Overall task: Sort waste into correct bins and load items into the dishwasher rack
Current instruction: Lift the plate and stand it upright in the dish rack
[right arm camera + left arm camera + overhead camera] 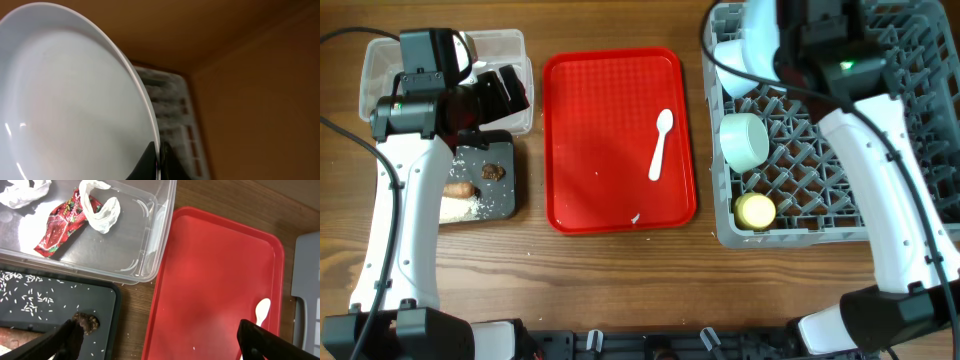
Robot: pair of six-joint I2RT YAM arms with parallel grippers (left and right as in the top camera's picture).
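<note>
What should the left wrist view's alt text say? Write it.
Open left gripper near a red tray bearing a white spoon; beside it, a clear bin holds a red wrapper, and a black tray holds rice grains.

The left gripper, at the overhead's upper left, hangs with jaws spread wide; the right gripper, upper right, pinches a round white plate by its rim.

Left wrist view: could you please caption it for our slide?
Open left gripper near the red tray, the clear bin of wrappers and black tray.
</note>
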